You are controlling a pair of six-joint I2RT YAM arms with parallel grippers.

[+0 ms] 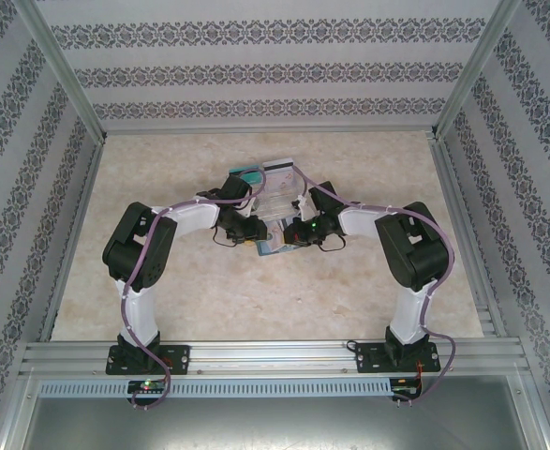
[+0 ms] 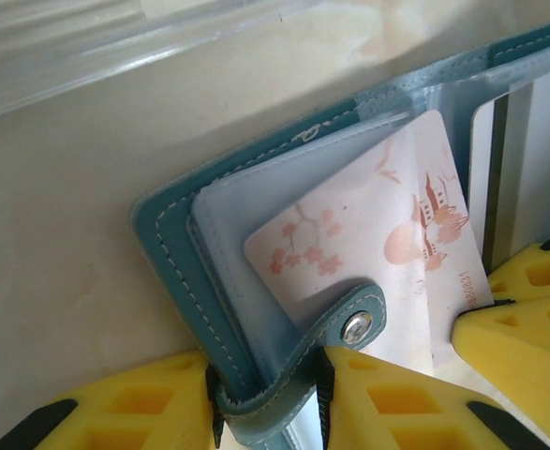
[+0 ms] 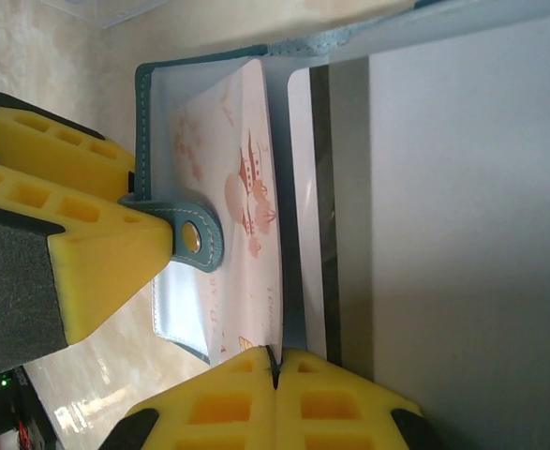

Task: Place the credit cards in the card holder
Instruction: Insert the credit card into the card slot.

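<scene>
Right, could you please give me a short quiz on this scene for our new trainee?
1. True or false: the left claw is shut on the card holder's edge.
2. Which card does the right claw pinch? A) pink-printed card B) teal card C) black card
3. Fill in: the card holder lies ___, not folded shut.
Key: 1 true; 2 A; 3 open.

The pale marbled table carries an unfolded teal card holder at the left gripper's fingertips, and a clear tray just beyond it.
</scene>
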